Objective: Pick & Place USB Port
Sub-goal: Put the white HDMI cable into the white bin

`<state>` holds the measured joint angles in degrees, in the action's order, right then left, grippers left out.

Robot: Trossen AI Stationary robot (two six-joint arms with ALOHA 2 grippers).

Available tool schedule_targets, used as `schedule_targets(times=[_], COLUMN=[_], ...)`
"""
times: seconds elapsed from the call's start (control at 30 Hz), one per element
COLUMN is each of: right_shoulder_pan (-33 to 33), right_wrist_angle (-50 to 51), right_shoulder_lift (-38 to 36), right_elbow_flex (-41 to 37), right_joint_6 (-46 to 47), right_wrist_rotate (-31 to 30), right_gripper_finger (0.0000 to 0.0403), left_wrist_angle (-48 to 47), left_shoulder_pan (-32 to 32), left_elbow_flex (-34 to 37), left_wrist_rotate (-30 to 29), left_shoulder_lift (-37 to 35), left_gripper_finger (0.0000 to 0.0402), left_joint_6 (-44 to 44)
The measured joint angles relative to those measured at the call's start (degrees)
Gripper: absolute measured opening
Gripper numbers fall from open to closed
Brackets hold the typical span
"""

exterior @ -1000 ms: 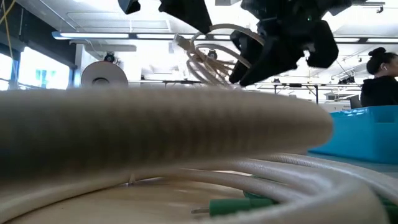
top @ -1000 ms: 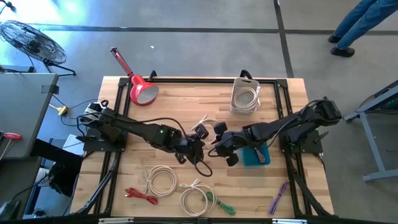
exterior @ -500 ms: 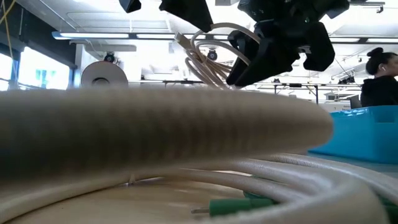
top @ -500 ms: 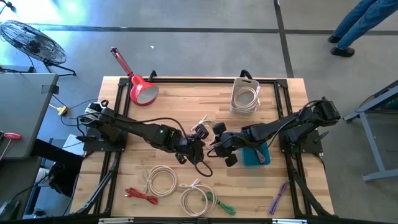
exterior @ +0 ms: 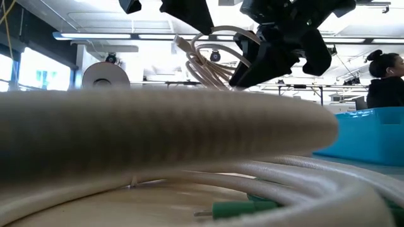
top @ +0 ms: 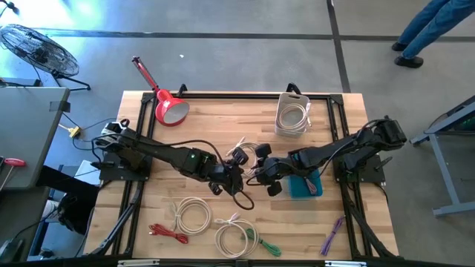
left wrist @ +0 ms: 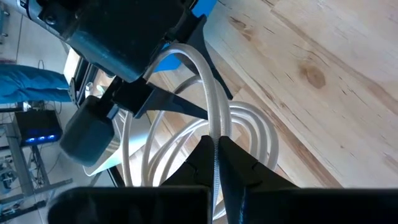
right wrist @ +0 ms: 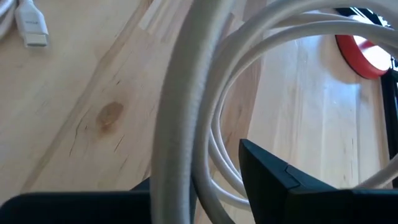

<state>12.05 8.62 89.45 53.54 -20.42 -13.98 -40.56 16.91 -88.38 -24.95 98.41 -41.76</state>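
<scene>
White cable coil [top: 246,150] mid-table, mostly hidden btwn both arms' fingers.

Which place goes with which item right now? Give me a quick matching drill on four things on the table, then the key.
Items:
1. white cable coil
2. clear bin
3. blue tray
4. red cable

Places:
A. flat on the wood near the front edge, left side
B. at the back edge, with a pale cable inside
C. lifted at mid-table, pinched by the left gripper
D. under the right arm, right of centre

Pairs: 1-C, 2-B, 3-D, 4-A
</scene>
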Motion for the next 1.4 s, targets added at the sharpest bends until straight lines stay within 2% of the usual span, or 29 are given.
schedule_targets(times=[0.23,0.47,0.77,0.87,1.03,1.4], right_shoulder_pan=[1.4,4.5,5.3,5.3,5.4,5.3], right_wrist_angle=[0.5,1.8,2.5,2.5,3.1,3.9], right_shoulder_lift=[-2.1,-6.3,-7.1,-7.1,-7.1,-7.1], right_elbow_flex=[0.0,0.0,0.0,0.0,0.0,0.0], right_joint_6=[0.0,0.0,2.2,2.4,1.9,4.2], right_wrist_rotate=[-0.5,-4.9,-5.0,-5.7,-5.6,-5.5], right_gripper_finger=[0.0103,0.0103,0.0101,0.0083,0.0013,0.001], left_wrist_angle=[0.1,0.1,0.3,0.2,0.3,0.4], left_shoulder_pan=[0.0,0.0,0.0,0.0,0.0,0.0], left_elbow_flex=[0.0,0.0,0.0,0.0,0.0,0.0], left_wrist_rotate=[0.0,0.0,0.9,1.2,1.0,0.0], left_shoulder_lift=[0.0,0.0,0.0,0.0,0.0,0.0], left_gripper_finger=[0.0,0.0,0.0,0.0,0.0003,0.0037], left_joint_6=[0.4,0.5,0.6,0.9,1.6,3.7])
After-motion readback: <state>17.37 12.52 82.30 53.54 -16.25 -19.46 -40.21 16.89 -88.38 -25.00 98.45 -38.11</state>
